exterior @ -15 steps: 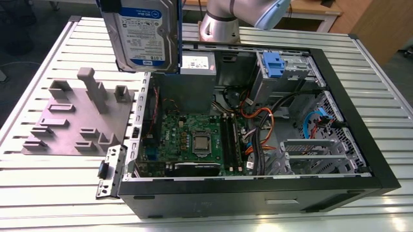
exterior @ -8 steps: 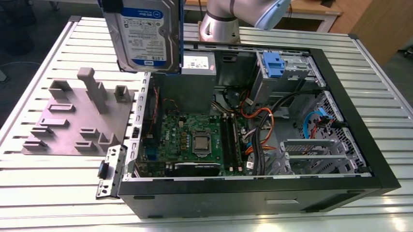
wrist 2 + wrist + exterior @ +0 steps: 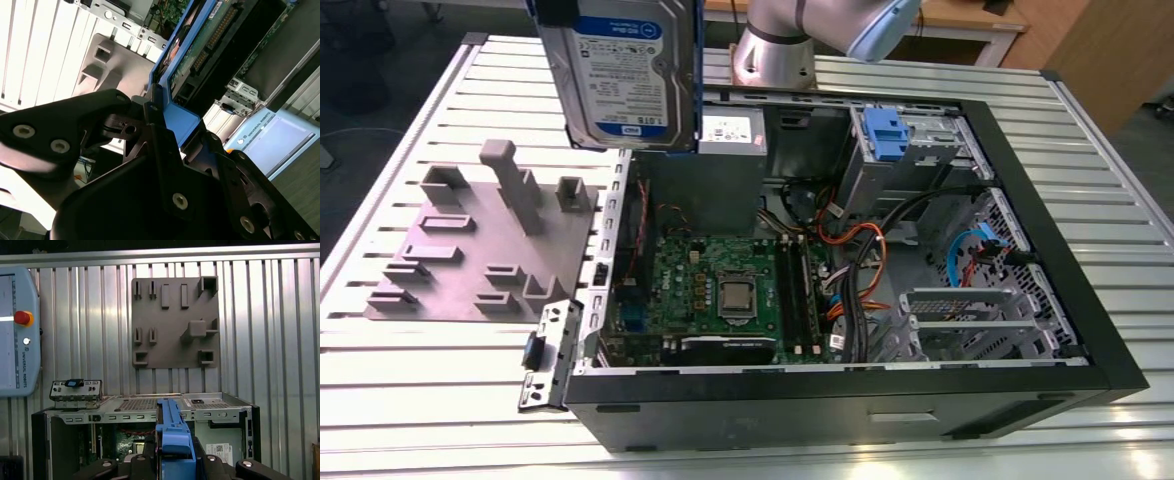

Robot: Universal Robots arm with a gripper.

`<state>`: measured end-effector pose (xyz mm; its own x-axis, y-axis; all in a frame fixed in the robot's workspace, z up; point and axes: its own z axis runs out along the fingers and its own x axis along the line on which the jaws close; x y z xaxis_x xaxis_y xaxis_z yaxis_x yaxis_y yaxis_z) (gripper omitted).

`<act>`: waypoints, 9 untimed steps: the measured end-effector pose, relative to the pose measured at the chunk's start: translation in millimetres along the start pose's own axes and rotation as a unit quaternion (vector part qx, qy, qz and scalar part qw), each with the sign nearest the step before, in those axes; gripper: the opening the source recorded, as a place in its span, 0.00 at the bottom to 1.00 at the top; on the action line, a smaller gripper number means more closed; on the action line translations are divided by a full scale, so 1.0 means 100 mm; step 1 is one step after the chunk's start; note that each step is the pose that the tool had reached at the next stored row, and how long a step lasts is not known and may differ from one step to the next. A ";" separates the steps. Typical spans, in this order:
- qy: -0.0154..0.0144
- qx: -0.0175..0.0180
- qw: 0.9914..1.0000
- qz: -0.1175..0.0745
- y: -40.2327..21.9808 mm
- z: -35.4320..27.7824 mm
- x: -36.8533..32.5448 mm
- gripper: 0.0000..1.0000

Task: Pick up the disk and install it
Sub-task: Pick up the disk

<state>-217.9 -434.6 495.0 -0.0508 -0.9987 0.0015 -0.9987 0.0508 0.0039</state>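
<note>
The disk [image 3: 620,70] hangs upright in the air over the far left corner of the open computer case [image 3: 1014,380], its white-and-blue label facing the exterior camera and a blue rail along its edge. In the second wrist view my gripper [image 3: 167,120] is shut on the disk's blue rail [image 3: 182,117], and the disk's green circuit-board side [image 3: 210,35] runs away from the fingers. The first wrist view has the gripper [image 3: 172,465] clamped on the blue rail [image 3: 172,432], edge-on above the case.
A grey fixture plate [image 3: 467,250] with raised blocks lies on the slatted table, on the exterior view's left. Inside the case are the motherboard [image 3: 720,290], cables, a power supply [image 3: 727,130] and a drive bay with a blue latch [image 3: 887,135]. A teach pendant [image 3: 17,330] lies nearby.
</note>
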 end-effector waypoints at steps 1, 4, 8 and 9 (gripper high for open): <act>0.000 0.000 1.000 0.000 -0.004 0.000 0.000 0.36; 0.000 0.000 1.000 0.000 -0.014 0.001 0.000 0.36; 0.000 0.000 1.000 0.000 -0.033 0.002 -0.001 0.36; 0.000 0.000 1.000 0.000 -0.036 0.002 -0.001 0.36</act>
<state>-214.3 -434.7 494.8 -0.0510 -0.9987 0.0014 -0.9987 0.0510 0.0038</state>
